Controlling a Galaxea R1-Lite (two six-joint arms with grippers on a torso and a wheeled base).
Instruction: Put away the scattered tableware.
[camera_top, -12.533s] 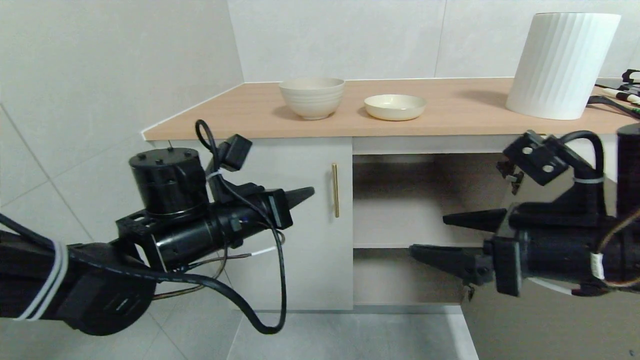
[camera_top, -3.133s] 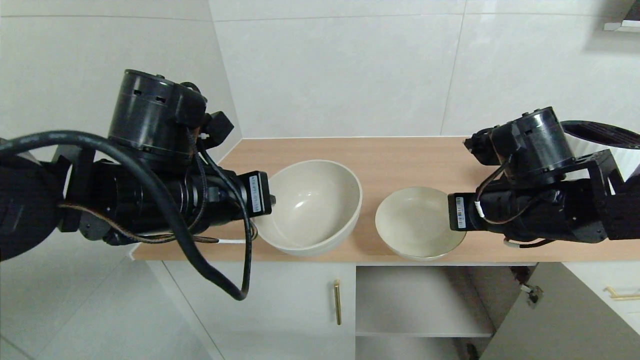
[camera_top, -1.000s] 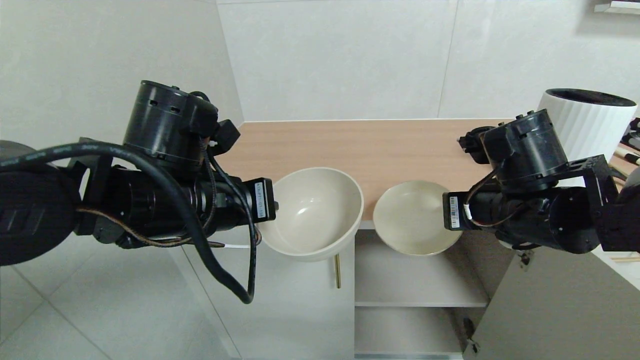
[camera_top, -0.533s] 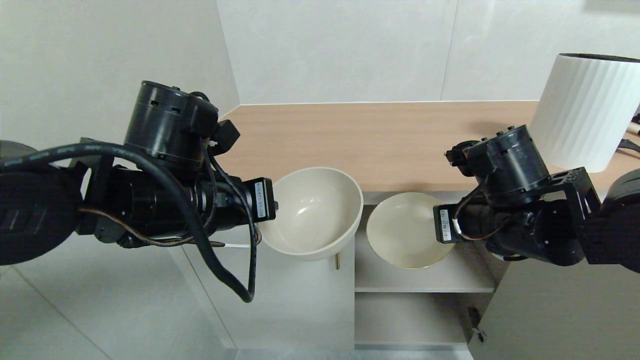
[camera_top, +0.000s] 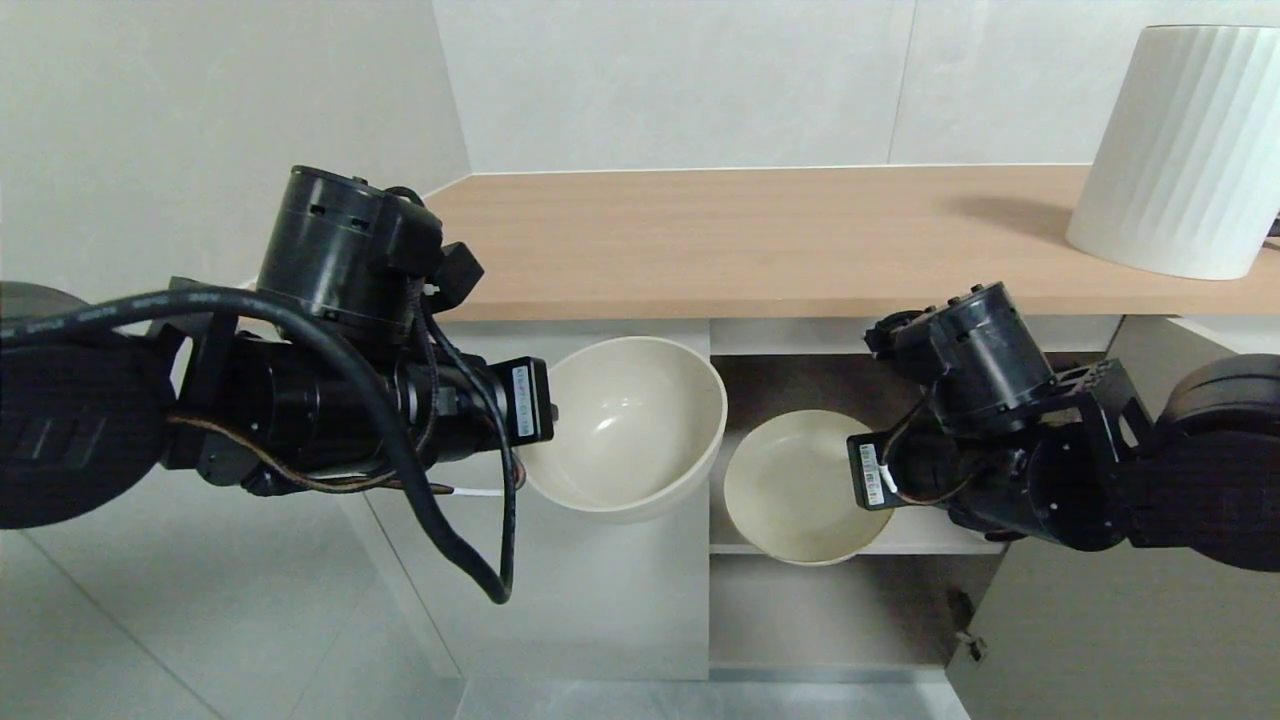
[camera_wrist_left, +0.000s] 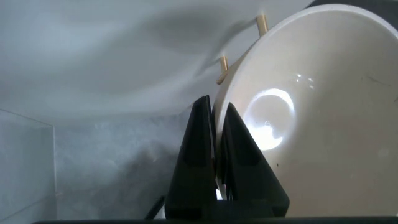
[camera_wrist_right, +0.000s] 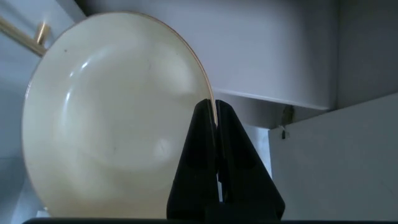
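Cream bowl (camera_top: 630, 430) rim tight in left claw (camera_wrist_left: 216, 109), dish (camera_top: 790, 490) rim in right claw (camera_wrist_right: 214, 109), wooden counter (camera_top: 750, 240) above in head view

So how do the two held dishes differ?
The deep cream bowl in the left claw is larger and deeper than the shallow cream dish in the right claw. The bowl hangs before the closed white cabinet door, the dish before the open compartment. Both are pinched by the rim.
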